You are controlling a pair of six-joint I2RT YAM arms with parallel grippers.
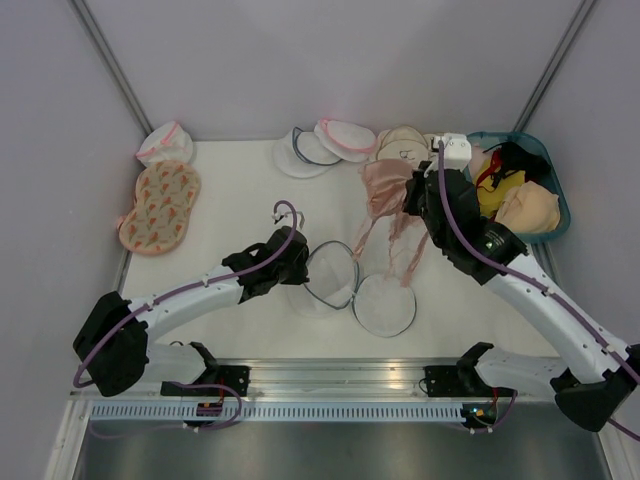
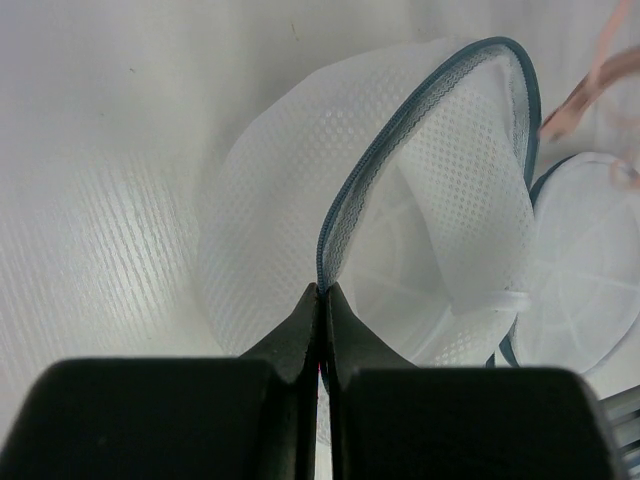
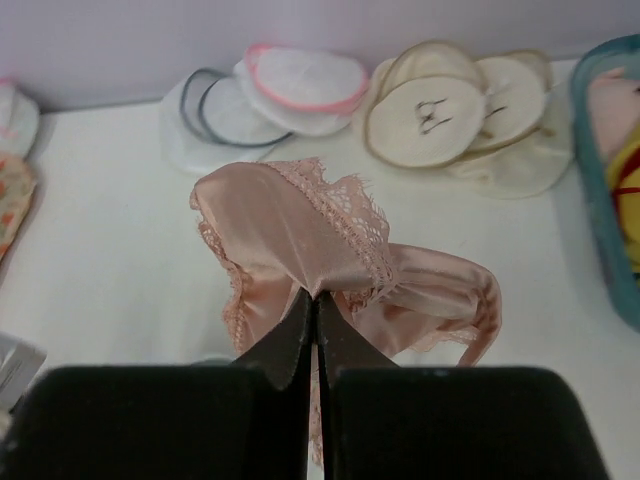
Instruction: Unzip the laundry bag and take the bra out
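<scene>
Two arms reach over the white table (image 1: 230, 200) in the view from above. The laundry bag (image 1: 335, 275) lies unzipped, one mesh half standing on edge and the other lying flat just to its right. The left gripper (image 1: 298, 268) meets the bag's left edge. The bra (image 1: 383, 188), dusty pink, is outside the bag, just beyond it and a little to the right, with its straps trailing towards the flat half. The right gripper (image 1: 415, 205) sits at the bra's right side. Well beyond the bag, white mesh bags (image 1: 345, 138) line the back wall. A blue basket (image 1: 557, 205) stands well off to the bag's right, and an orange-patterned bag (image 1: 160, 205) lies well to its left.

From the left wrist, the claw is pressed together with the bag's dark zip rim (image 2: 400, 130) pinched at its tips. The mesh dome curves away behind, and a pink strap shows past the bag's far edge.

From the right wrist, the claw is closed tight on a fold of the bra's satin just under the lace trim (image 3: 340, 215), and the cloth bunches at the tips. Beige round bags (image 3: 430, 115) lie by the wall behind it.
</scene>
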